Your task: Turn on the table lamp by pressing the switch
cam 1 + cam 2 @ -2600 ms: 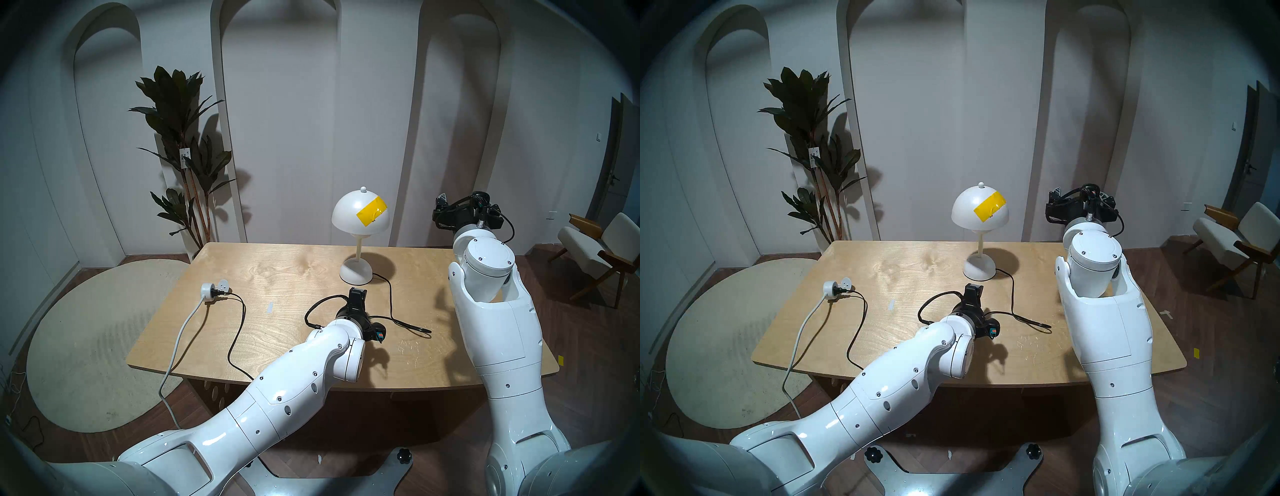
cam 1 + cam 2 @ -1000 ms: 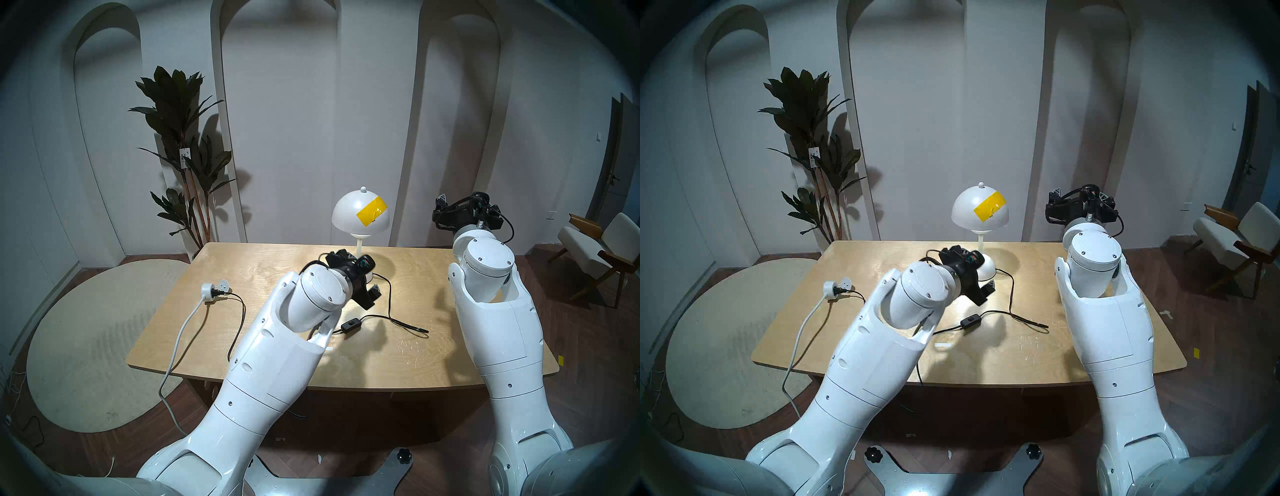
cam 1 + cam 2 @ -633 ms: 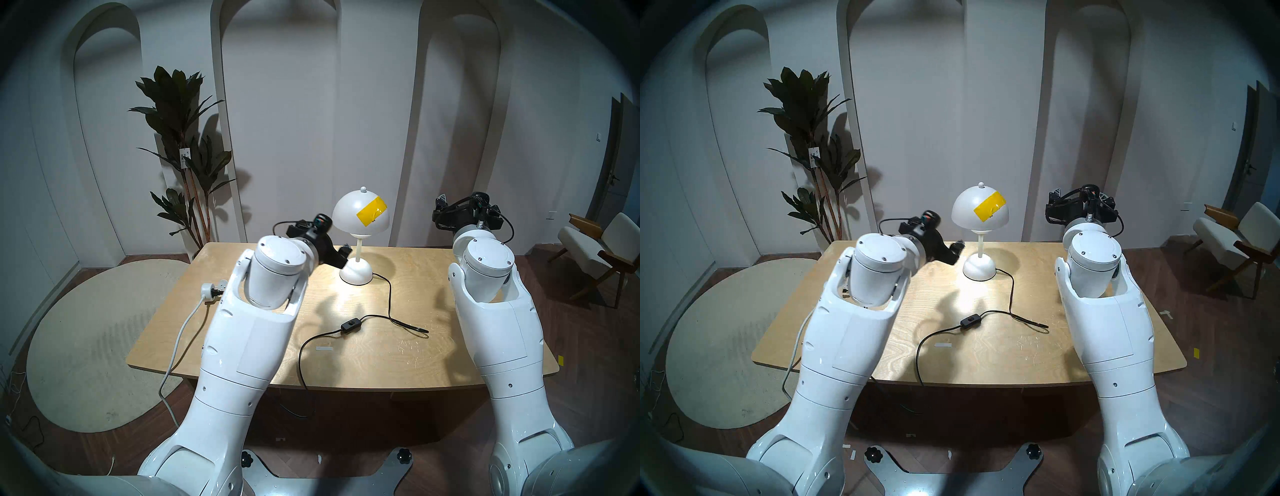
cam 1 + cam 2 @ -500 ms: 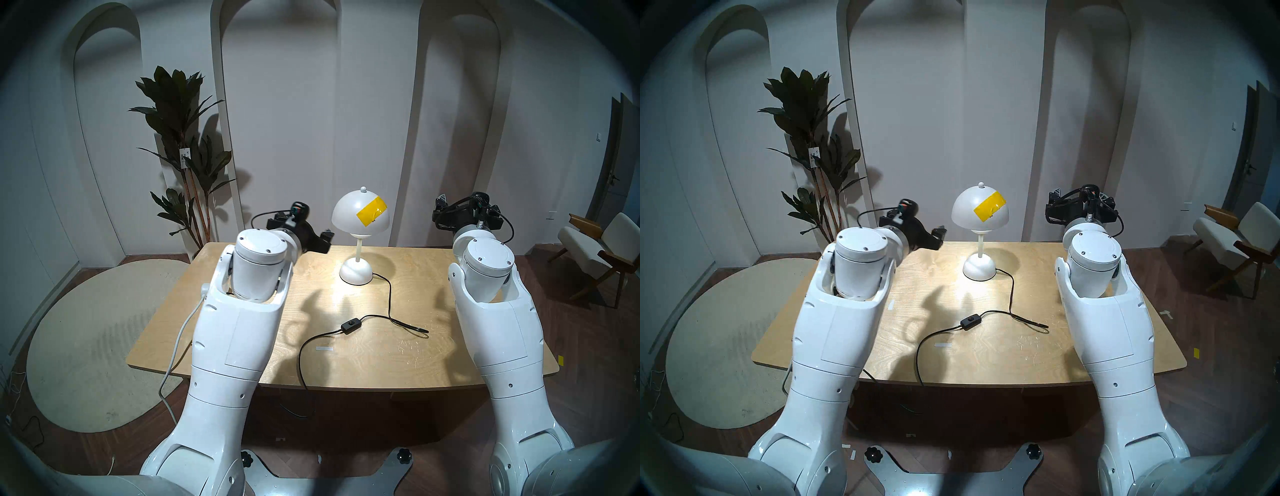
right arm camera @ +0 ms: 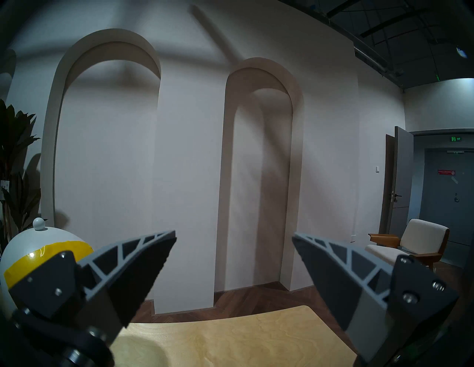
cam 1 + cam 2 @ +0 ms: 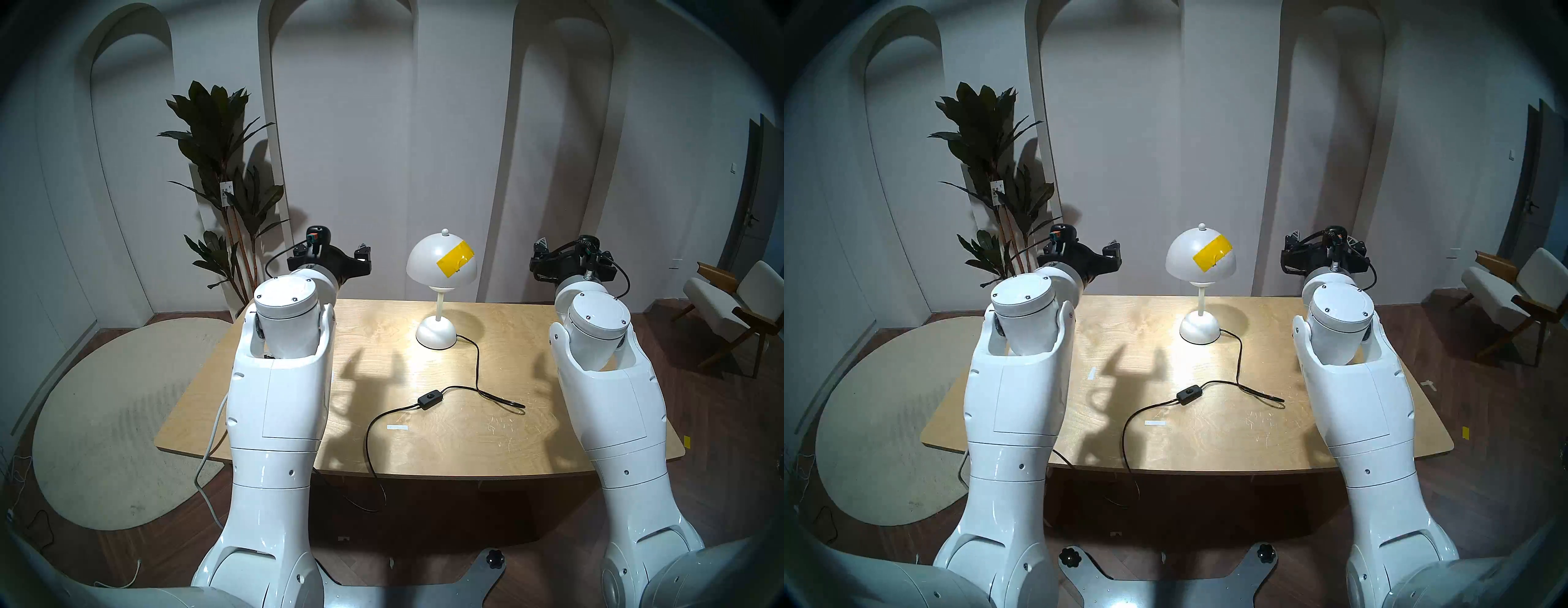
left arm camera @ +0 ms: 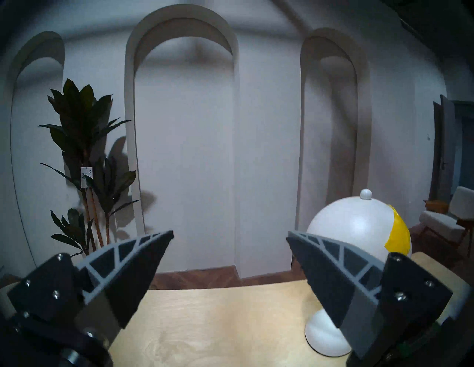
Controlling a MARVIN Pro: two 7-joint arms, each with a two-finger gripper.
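Observation:
The white table lamp [image 6: 441,263] with yellow tape on its dome stands at the back of the wooden table [image 6: 466,446]; a bright pool of light lies under it. Its black cord runs to the black inline switch [image 6: 430,399] [image 6: 1189,392], which lies free on the table's middle. My left gripper [image 6: 360,259] [image 7: 229,234] is open and empty, raised above the table's back left, left of the lamp [image 7: 354,230]. My right gripper [image 6: 541,254] [image 5: 234,234] is open and empty, raised at the back right, right of the lamp [image 5: 38,243].
A grey cable [image 6: 216,429] hangs off the table's left edge; its socket is hidden behind my left arm. A white tape strip [image 6: 396,427] lies near the switch. A tall plant [image 6: 220,178] stands behind left, a chair [image 6: 729,305] at the right, a rug [image 6: 106,424] on the floor.
My left arm lifted off the switch area and swung up, back and to the left. Light has appeared on the table under the lamp. The right arm has not moved.

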